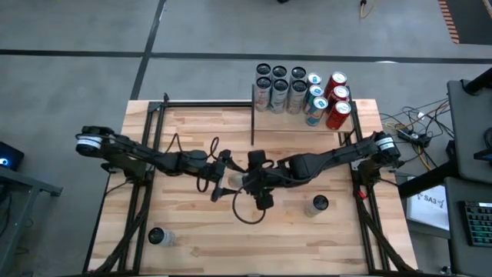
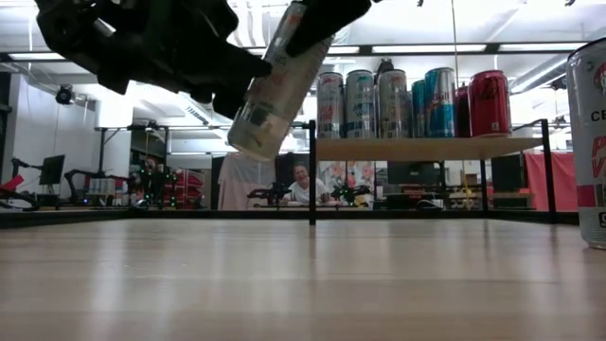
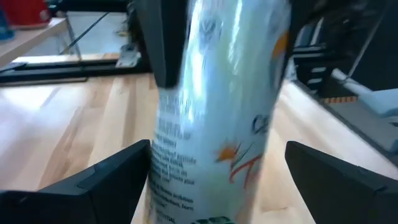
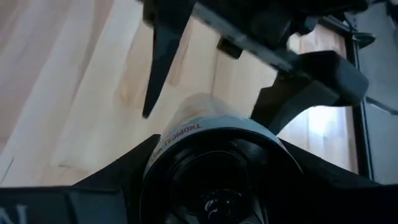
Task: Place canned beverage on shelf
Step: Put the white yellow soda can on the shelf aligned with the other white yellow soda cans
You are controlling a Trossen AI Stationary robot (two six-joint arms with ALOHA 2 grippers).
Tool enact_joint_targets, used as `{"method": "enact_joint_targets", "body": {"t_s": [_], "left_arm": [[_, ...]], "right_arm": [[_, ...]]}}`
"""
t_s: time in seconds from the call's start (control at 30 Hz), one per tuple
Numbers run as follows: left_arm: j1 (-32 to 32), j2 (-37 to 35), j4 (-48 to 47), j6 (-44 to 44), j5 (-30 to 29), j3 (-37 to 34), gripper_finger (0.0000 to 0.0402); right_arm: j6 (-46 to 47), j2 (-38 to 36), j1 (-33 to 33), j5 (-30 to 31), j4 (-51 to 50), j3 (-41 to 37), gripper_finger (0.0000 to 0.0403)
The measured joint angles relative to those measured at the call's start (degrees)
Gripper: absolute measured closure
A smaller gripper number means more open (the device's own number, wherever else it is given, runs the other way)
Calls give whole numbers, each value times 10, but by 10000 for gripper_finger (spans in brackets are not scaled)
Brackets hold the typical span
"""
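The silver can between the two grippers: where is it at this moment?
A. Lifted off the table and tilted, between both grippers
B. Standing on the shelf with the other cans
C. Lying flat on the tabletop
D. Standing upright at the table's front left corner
A. In the low view the silver can hangs tilted well above the table, and the left wrist view shows the left gripper's fingers apart on either side of it.

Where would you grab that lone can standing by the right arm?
Probably the standing can's smooth side wall, mid-height, from the side nearest the right tool, which is now shut on another can. The standing can is upright, with nothing crowding it.
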Motion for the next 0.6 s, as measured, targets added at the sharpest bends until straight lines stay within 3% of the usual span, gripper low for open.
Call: {"method": "enact_joint_targets", "body": {"t_s": [0.3, 0.4, 0.53, 0.6], "left_arm": [[1, 11, 2, -5, -6, 0, 52], [0, 11, 4, -13, -19, 0, 83], [0, 11, 8, -10, -30, 0, 161], [-1, 11, 12, -18, -30, -1, 169]], "right_arm": [[-21, -1, -5, -1, 21, 0, 163], [-26, -1, -5, -1, 22, 0, 163], [-22, -1, -5, -4, 23, 0, 163], [-14, -1, -5, -6, 24, 0, 160]]}}
